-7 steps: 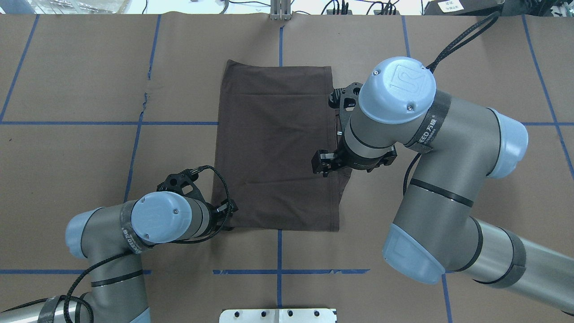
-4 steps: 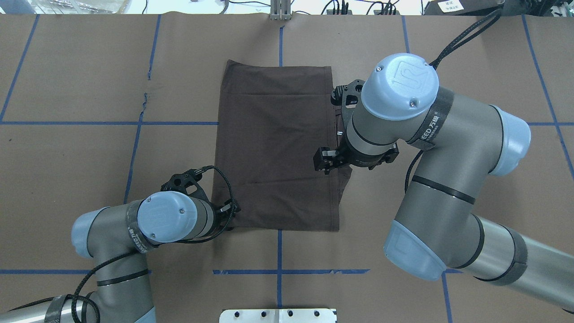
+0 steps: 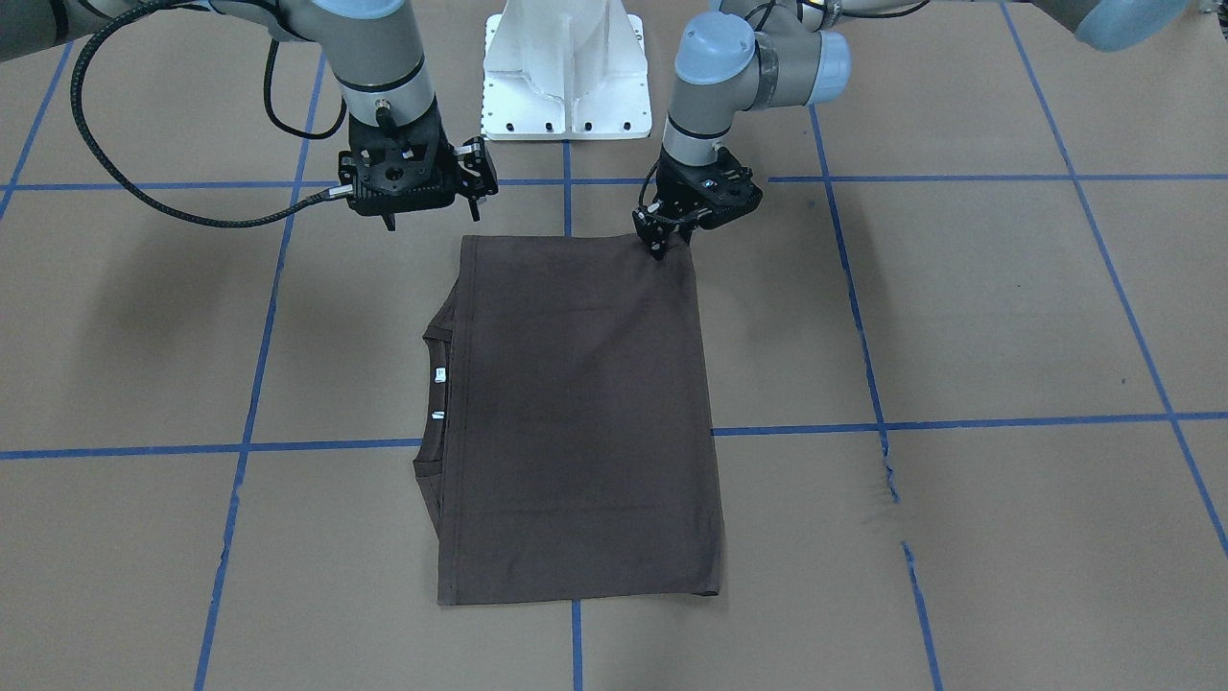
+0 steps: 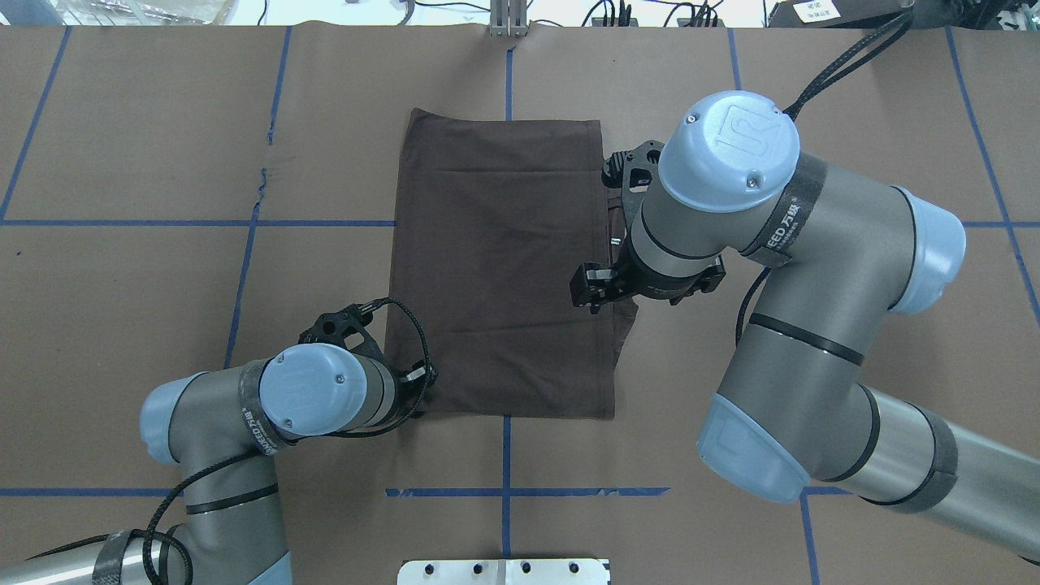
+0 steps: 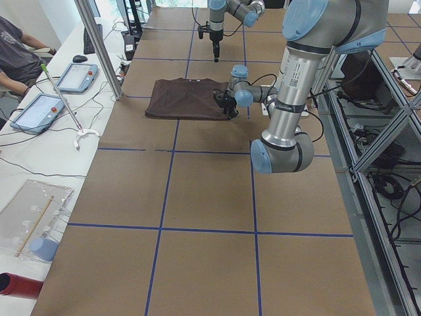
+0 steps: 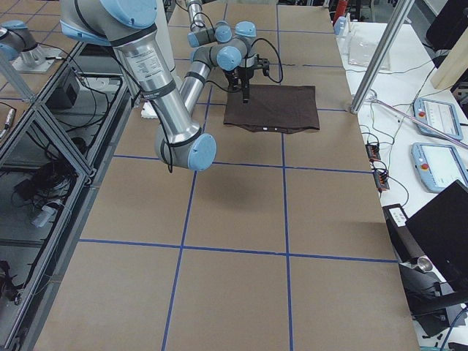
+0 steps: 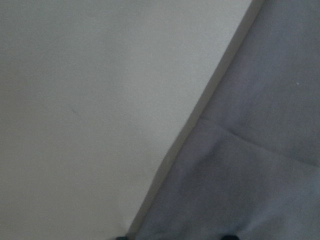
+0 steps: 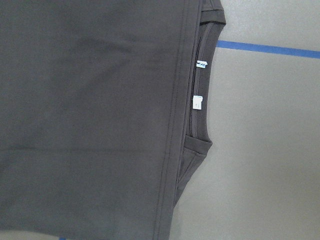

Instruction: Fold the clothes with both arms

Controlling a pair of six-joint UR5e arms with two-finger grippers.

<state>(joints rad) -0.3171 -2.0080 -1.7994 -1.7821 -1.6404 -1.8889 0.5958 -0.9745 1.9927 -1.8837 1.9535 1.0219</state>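
Closest in, white pedestal [image 3: 566, 67] at the table [image 3: 959, 317] edge. Just past it, left gripper [image 3: 660, 242] down low on the near left corner of the T-shirt [image 3: 576, 413], tips partly open at the fabric edge and closing, about to grasp it. Then right gripper [image 3: 413, 187] hanging higher over the shirt's right side, holding nothing; plainly wide open. Shirt itself folded into a long rectangle, flat mid-table, running away from the robot, collar [image 3: 432, 403] and white tags [image 3: 439, 375] peeking out along the right edge.
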